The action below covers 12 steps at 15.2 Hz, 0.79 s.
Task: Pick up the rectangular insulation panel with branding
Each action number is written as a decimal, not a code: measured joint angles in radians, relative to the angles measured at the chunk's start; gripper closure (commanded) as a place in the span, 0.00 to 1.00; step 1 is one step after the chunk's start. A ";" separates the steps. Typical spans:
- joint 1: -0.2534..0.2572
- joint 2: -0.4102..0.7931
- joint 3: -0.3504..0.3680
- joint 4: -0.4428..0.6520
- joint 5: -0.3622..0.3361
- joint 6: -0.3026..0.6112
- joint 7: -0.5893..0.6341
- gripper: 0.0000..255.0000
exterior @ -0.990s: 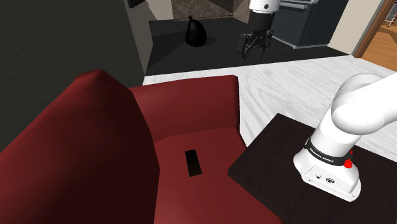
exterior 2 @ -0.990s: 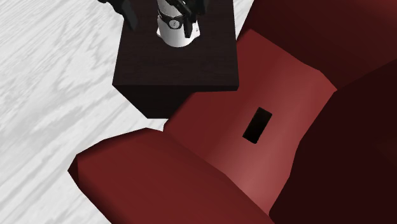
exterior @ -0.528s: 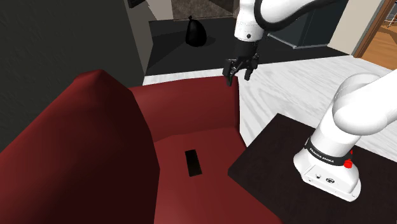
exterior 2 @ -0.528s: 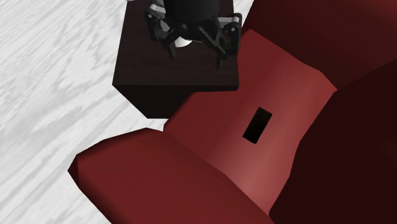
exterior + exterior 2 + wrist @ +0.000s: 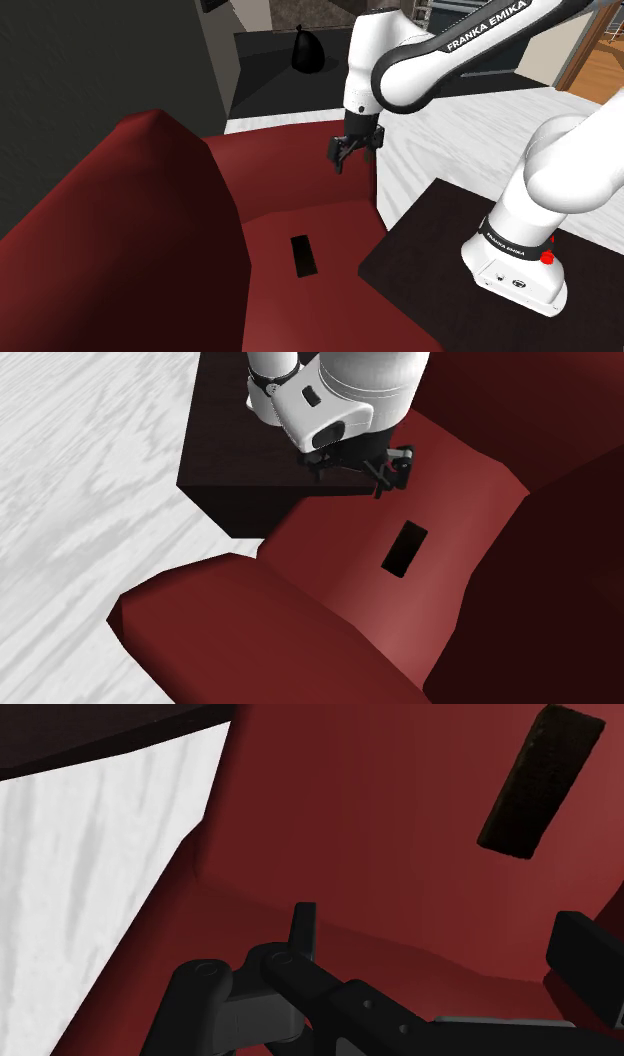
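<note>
panel (image 5: 303, 255) dark, lying flat mid-seat on red sofa (image 5: 170, 220) | jaws released, spread wide; hanging over the sofa's edge beside the stand (image 5: 420, 235), well apart from panel | step: approach, by my reading | next: centre above panel; straddle its narrow width; descend

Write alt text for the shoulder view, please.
A dark rectangular panel lies flat on the seat of a red sofa. The white arm reaches over it, its black claw open and hanging above the seat, apart from the panel.
</note>
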<state>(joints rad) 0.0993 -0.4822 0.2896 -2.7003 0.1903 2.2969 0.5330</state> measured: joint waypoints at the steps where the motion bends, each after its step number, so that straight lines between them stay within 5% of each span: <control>1: 0.002 0.038 0.020 0.002 0.003 0.038 0.023 0.00; 7: -0.006 0.263 0.135 0.028 -0.034 0.237 0.186 0.00; 12: -0.025 0.507 0.206 0.104 -0.220 0.388 0.422 0.00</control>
<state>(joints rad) 0.0742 0.0250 0.4955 -2.5963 -0.0293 2.6845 0.9550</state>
